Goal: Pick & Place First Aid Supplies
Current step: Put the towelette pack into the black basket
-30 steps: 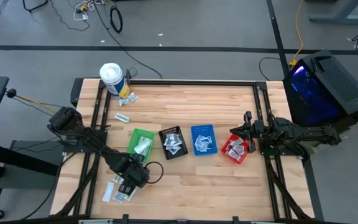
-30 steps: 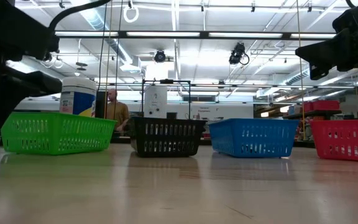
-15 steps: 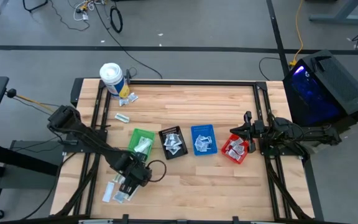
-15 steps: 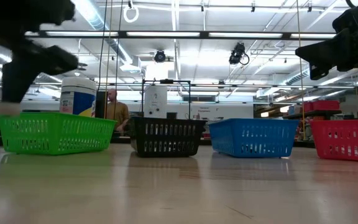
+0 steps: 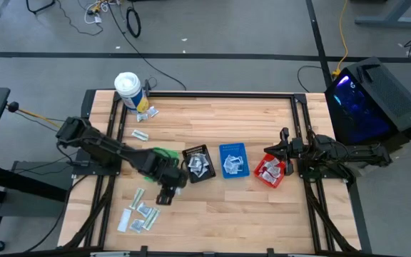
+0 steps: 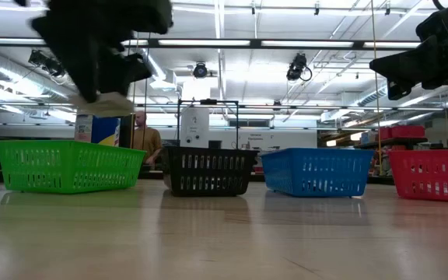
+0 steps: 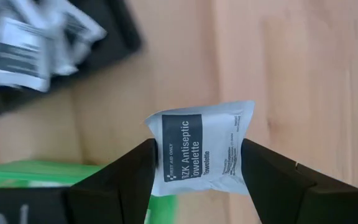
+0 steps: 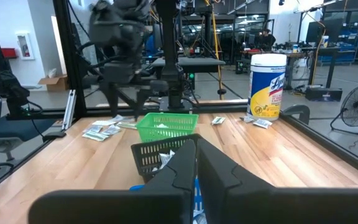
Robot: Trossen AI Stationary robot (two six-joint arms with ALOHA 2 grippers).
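Note:
My left gripper [image 5: 167,190] hovers over the table just near of the green bin [image 5: 164,154] and the black bin [image 5: 198,163], shut on a small white antiseptic towelette sachet [image 7: 201,149]. In the low view the sachet [image 6: 104,102] hangs under the gripper, well above the bins. More sachets lie loose at the near left [image 5: 140,214], and others fill the bins. My right gripper [image 5: 285,153] waits, shut, above the red bin [image 5: 270,172]. My left gripper pinches the sachet between its two fingers [image 7: 129,171], which press on its two opposite side edges [image 7: 165,163]. The fingers point down from above. The sachet is lifted clear of the table and sticks out flat beyond the fingertips.
Green, black, blue [image 5: 233,160] and red bins stand in a row across the table's middle. A white tub [image 5: 128,88] stands at the far left corner with a few sachets [image 5: 147,112] beside it. Bare wood lies near of the bins. A person shows far behind the table [image 6: 141,136].
My left gripper has risen from the sachet pile at the near left and swung toward the far right, to just near of the green and black bins. The sachet has gone with it, lifted clear of the table.

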